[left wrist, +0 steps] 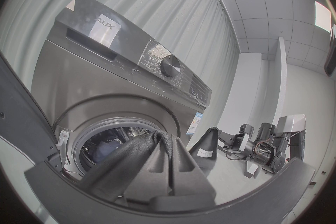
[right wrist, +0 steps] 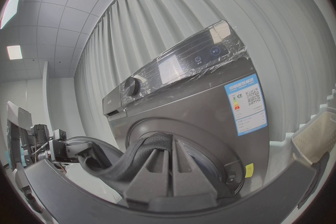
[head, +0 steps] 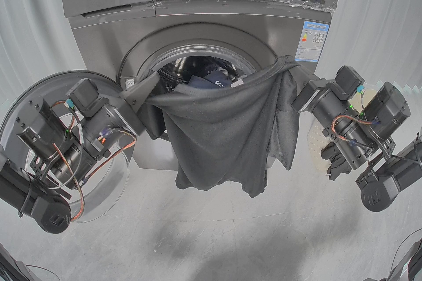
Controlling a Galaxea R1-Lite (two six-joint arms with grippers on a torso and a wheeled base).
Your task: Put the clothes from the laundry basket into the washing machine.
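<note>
A dark grey garment [head: 220, 132] hangs spread in front of the open drum of the grey washing machine [head: 132, 38]. My left gripper [head: 145, 86] is shut on the garment's left top corner, just left of the drum mouth. My right gripper [head: 293, 72] is shut on its right top corner, at the drum's right rim. In the left wrist view the cloth [left wrist: 133, 156] is pinched at the closed fingertips [left wrist: 164, 137]; the right wrist view shows cloth [right wrist: 136, 158] held the same way. Dark blue clothes [head: 211, 77] lie inside the drum. The garment's lower edge dangles below the drum opening.
The washer's round door [head: 48, 93] stands swung open on the left, behind my left arm. A cream perforated laundry basket [head: 318, 141] sits on the floor to the right of the machine, behind my right arm, also visible as the basket [right wrist: 313, 135]. Grey floor lies in front.
</note>
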